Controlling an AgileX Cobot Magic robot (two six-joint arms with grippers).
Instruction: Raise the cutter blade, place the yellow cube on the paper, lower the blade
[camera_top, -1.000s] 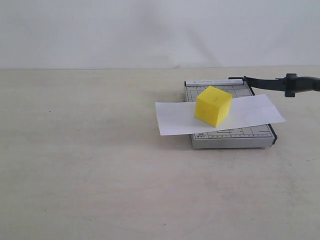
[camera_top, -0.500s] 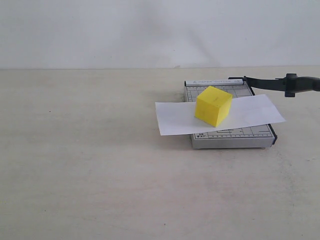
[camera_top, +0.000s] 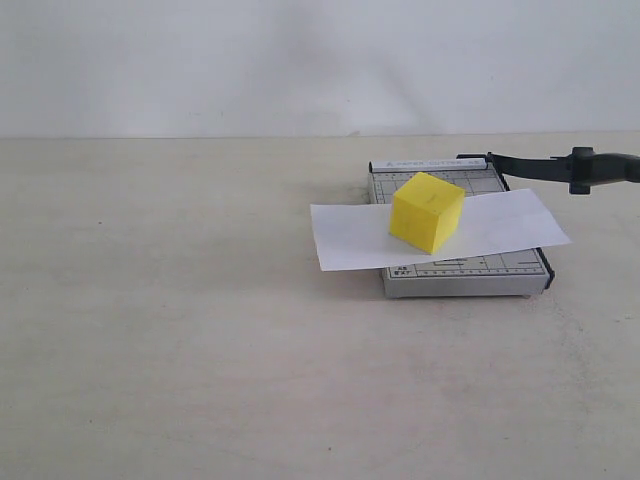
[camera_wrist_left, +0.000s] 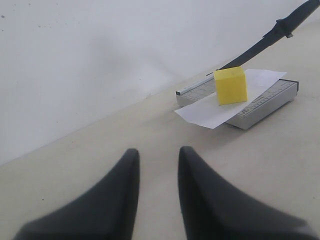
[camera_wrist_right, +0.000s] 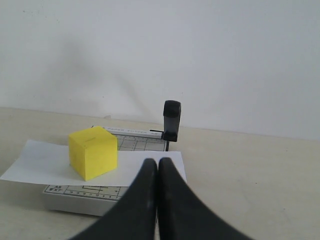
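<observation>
Across exterior view: nothing moved over last second. Yellow cube (camera_top: 427, 212) sits on paper (camera_top: 350, 240) atop cutter base (camera_top: 470, 275); cutter blade (camera_top: 560, 167) raised; no arm visible. Judged: only lowering left.
Left wrist view: left gripper (camera_wrist_left: 157, 155) jaws parted, empty; cube well ahead.
Right wrist view: right gripper (camera_wrist_right: 157, 162) jaws pressed together, holding nothing; blade handle and cube ahead, clear of tips.
</observation>
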